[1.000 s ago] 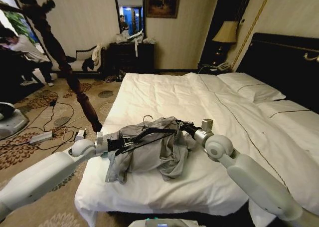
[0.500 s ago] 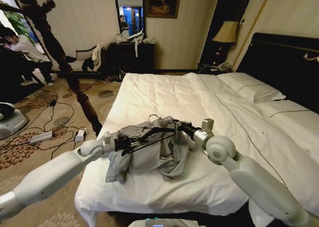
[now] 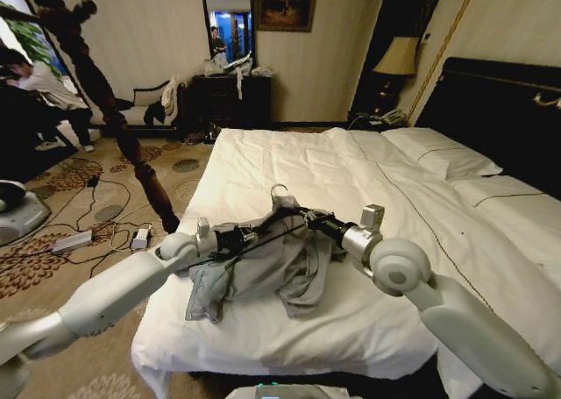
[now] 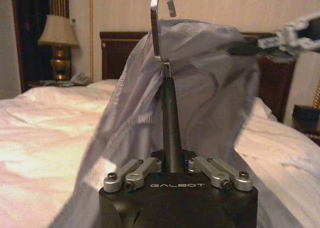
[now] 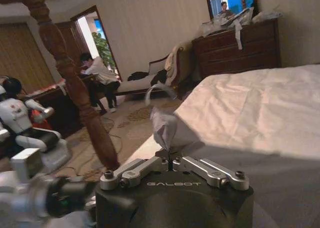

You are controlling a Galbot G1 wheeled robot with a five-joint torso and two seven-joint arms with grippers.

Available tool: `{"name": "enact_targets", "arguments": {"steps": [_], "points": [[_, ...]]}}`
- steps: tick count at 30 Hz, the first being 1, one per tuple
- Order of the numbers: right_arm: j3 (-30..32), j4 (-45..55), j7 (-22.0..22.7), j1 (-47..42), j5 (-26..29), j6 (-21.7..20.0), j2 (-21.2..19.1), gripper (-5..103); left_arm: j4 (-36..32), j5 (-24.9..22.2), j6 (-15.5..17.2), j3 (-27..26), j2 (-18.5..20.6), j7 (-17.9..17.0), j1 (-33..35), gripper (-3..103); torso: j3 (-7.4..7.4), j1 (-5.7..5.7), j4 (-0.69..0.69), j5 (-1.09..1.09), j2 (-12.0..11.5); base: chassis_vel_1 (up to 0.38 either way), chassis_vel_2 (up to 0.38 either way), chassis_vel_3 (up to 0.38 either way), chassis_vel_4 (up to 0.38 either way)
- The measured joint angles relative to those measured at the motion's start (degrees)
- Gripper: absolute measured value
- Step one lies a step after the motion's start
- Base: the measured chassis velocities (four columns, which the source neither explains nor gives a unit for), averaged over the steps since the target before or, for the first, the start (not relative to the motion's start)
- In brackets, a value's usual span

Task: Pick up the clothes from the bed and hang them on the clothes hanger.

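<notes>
The shirt (image 3: 263,267) lies bunched near the foot edge of the bed (image 3: 368,188), its top lifted between the two arms, with bare white duvet open beyond it toward the pillows. The left gripper (image 3: 230,239) is clamped on the hanger (image 4: 165,62), whose hook stands upright against the grey cloth, and the right gripper (image 3: 308,217) pinches the shirt's upper fold. Since a second ago both grippers and the hook have risen and moved farther over the bed, pulling more cloth up.

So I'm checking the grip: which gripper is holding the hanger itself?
The left gripper: its fingers are shut on the dark arm of the hanger, hook up. The right gripper pinches only the grey shirt.
</notes>
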Motion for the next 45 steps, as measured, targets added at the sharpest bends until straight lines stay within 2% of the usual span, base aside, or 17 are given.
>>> {"name": "enact_targets", "arguments": {"steps": [10, 20, 27, 29, 31, 33, 34, 37, 40, 41, 42, 43, 44, 45], "points": [[0.04, 0.09, 3.62, 1.21, 5.45, 0.04, 1.40, 0, -1.60, -0.29, 0.87, 1.70, -2.24, -2.68, 0.47, 16, 0.00, 0.00, 0.01, -0.01, 0.00, 0.000, 0.000, 0.000, 0.000], [-0.56, -0.93, 5.73, 0.56, 5.35, 0.51, 2.59, 0, -2.98, -0.75, 1.40, 2.46, -2.61, -4.06, 0.93, 16, 0.00, 0.00, 0.00, 0.00, 0.00, 0.000, 0.000, 0.000, 0.000], [-1.36, -0.48, 5.80, -0.66, 4.54, -0.17, 2.60, -2, -3.13, -1.87, 1.52, 2.43, -4.64, -5.57, 0.73, 16, 0.00, 0.00, -0.02, 0.00, 0.00, 0.000, 0.000, 0.000, 0.000], [-1.32, -0.16, 5.04, -2.37, 3.25, -0.67, 2.34, 12, -3.69, -2.38, 1.55, 2.14, -4.67, -5.88, 0.76, 16, 0.00, 0.00, -0.02, 0.00, 0.00, 0.000, 0.000, 0.000, 0.000], [-1.29, 0.05, 4.68, -2.93, 2.61, -0.86, 2.19, 12, -3.78, -2.53, 1.55, 1.98, -4.51, -5.91, 0.80, 16, 0.00, 0.00, -0.01, 0.00, 0.00, 0.000, 0.000, 0.000, 0.000], [-1.09, 0.61, 3.76, -4.31, 1.10, -1.06, 1.70, 23, -3.75, -2.82, 1.56, 1.50, -4.20, -6.01, 0.92, 16, 0.00, 0.00, 0.01, 0.00, 0.00, 0.000, 0.000, 0.000, 0.000], [-1.09, 0.61, 3.76, -4.31, 1.10, -1.06, 1.70, 23, -3.75, -2.82, 1.56, 1.50, -4.20, -6.01, 0.92, 16, 0.00, 0.00, 0.01, 0.00, 0.00, 0.000, 0.000, 0.000, 0.000], [-0.19, 1.59, 3.25, -6.14, 0.56, -1.19, 1.12, 39, -3.59, -3.29, 1.56, 0.37, -4.18, -6.24, 1.63, 16, 0.00, 0.00, 0.00, 0.00, 0.00, 0.000, 0.000, 0.000, 0.000], [0.16, 2.14, 2.06, -7.02, -1.01, -1.98, 0.48, 44, -3.58, -3.43, 1.56, -0.05, -4.13, -6.31, 2.00, 16, 0.00, 0.00, 0.00, -0.01, 0.00, 0.000, 0.000, 0.000, 0.000], [0.18, 2.33, 1.54, -7.29, -1.80, -2.20, 0.27, 49, -3.57, -3.46, 1.56, -0.13, -4.13, -6.36, 2.07, 16, 0.00, 0.00, 0.00, -0.01, 0.00, 0.000, 0.000, 0.000, 0.000], [1.27, 2.91, -0.19, -9.11, -6.74, -2.68, -0.63, 66, -3.53, -3.61, 1.54, -0.62, -4.22, -6.49, 2.27, 16, 0.00, 0.00, 0.00, 0.00, 0.00, 0.000, 0.000, 0.000, 0.000], [1.79, 2.70, -0.66, -9.54, -8.10, -2.67, -0.93, 66, -3.57, -3.65, 1.54, -0.74, -4.19, -6.54, 2.31, 16, 0.00, 0.00, 0.00, 0.00, 0.00, 0.000, 0.000, 0.000, 0.000], [3.33, 1.79, -2.12, -10.85, -12.56, -2.41, -1.95, 71, -4.13, -3.89, 1.54, -1.04, -3.78, -6.52, 2.50, 16, 0.00, 0.00, -0.01, -0.01, 0.00, 0.000, 0.000, 0.000, 0.000], [3.33, 1.79, -2.12, -10.85, -12.56, -2.41, -1.95, 71, -4.13, -3.89, 1.54, -1.04, -3.78, -6.52, 2.50, 16, 0.00, 0.00, -0.01, -0.01, 0.00, 0.000, 0.000, 0.000, 0.000]]}}
